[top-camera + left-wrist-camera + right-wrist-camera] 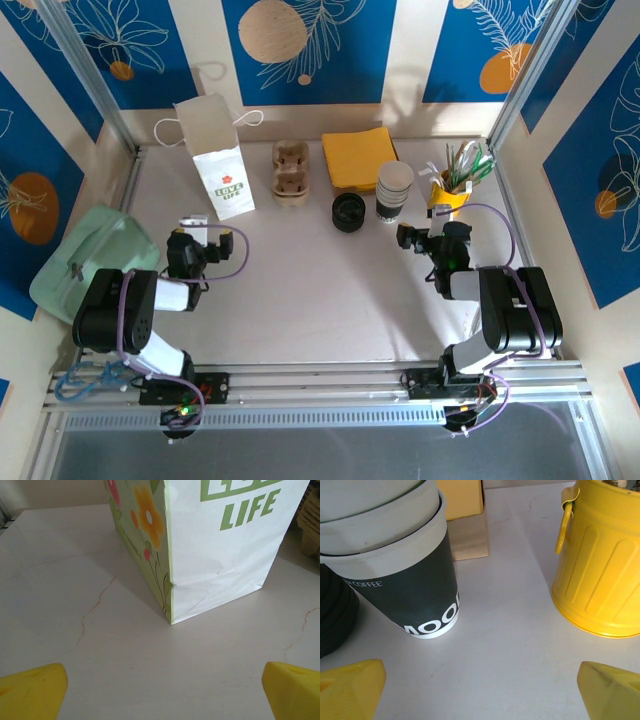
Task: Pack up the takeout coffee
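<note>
Left gripper (162,692), right gripper (480,690) gaping wide, holding nothing. Right gripper pointing between cup stack (405,580), bucket (600,570); risking toppling stack.

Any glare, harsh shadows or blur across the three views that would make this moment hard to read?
Top external: even light, soft shadows, no strong glare on the table. Left wrist: paper bag sharp, its shadow falling left; yellow fingertips soft. Right wrist: cup stack and yellow bucket crisp, mild sheen on the bucket, fingertips slightly blurred.
</note>
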Controlling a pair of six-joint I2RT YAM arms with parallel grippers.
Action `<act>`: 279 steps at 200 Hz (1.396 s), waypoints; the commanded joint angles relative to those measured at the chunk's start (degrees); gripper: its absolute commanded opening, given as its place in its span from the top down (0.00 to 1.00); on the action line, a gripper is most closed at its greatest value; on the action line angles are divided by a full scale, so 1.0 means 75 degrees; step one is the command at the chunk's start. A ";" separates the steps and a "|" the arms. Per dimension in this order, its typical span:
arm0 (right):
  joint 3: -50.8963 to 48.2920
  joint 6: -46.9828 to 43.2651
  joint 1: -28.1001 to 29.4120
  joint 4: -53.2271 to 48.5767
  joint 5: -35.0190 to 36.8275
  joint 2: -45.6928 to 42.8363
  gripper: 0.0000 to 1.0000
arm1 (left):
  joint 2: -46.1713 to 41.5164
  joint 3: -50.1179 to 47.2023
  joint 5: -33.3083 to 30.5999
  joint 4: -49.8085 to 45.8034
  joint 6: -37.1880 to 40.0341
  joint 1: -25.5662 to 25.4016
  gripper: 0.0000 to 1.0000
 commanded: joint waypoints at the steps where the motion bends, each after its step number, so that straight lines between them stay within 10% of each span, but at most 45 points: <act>1: 0.0154 0.0060 -0.0028 0.0240 -0.0146 0.0077 0.01 | 0.0047 0.0092 0.0238 0.0330 0.0076 0.0093 0.01; 102: 0.0367 0.1145 -0.0001 -0.2287 0.1036 -0.2250 0.01 | -0.3533 -0.0297 -0.0469 -0.1910 -0.0787 -0.0040 0.01; 151: 0.2510 0.3879 -0.0118 -0.6847 0.1023 -0.3282 0.01 | -0.4765 0.1732 -0.1175 -0.6964 -0.3396 -0.0083 0.01; 201: 0.5184 0.4013 -0.0011 -1.0120 -0.0606 -0.2416 0.02 | -0.4820 0.3409 0.0461 -0.9560 -0.4218 -0.0104 0.00; 279: 0.8180 0.3776 0.1152 -1.2259 0.0763 -0.0045 0.20 | -0.4963 0.4511 0.1726 -1.0915 -0.3611 -0.0954 0.01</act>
